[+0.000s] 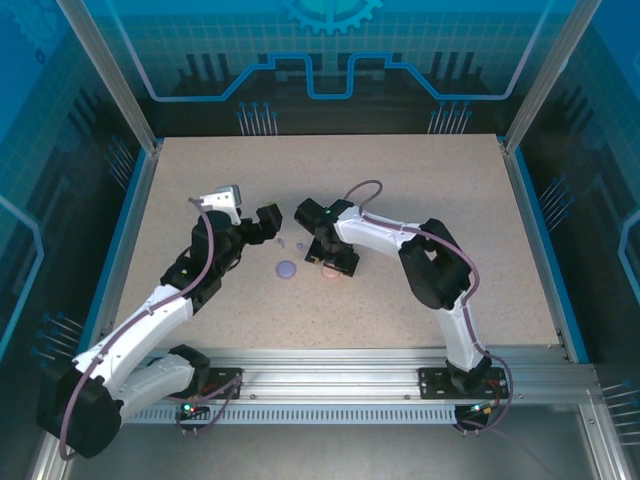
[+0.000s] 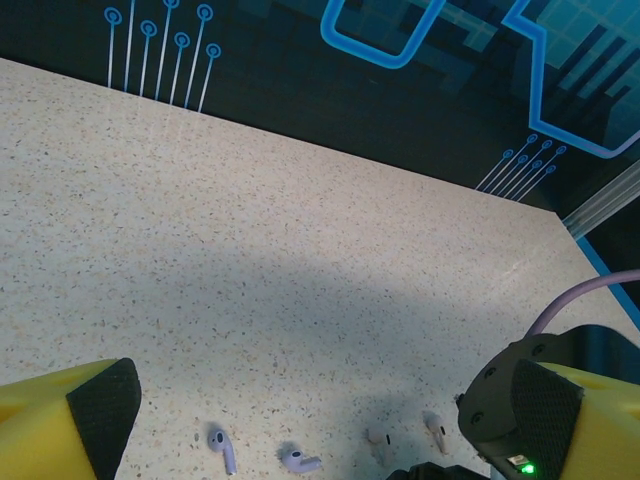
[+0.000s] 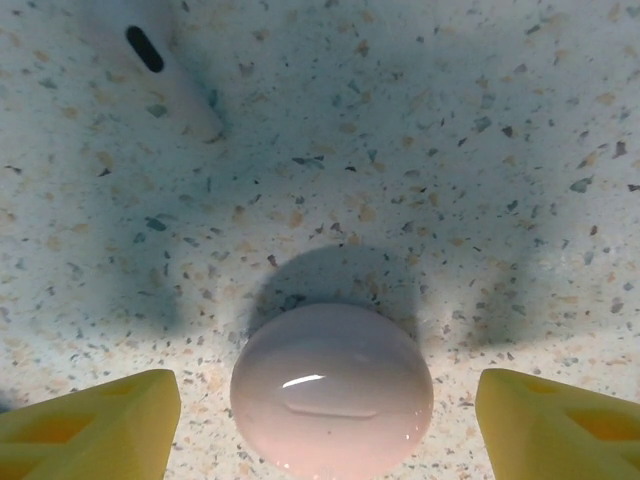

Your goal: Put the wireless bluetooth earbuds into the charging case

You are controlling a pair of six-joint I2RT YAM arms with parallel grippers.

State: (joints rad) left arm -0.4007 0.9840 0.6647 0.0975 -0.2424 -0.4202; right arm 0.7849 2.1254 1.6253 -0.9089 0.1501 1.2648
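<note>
The pink case point(image 3: 332, 390) is glossy, smooth plastic; the table point(image 3: 430, 130) is matt, speckled and slightly grainy.

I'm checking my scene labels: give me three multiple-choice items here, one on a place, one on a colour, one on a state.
1. The pink case is A) at the far edge B) between the fingers of the right gripper C) stacked on another case
2. The other round case is A) black B) green C) lilac
3. The left gripper is A) open, empty B) shut on an earbud C) shut on a case
Answers: B, the right wrist view shows it flanked on both sides; C, pale purple from above; A, jaws wide, gripping nothing.
</note>
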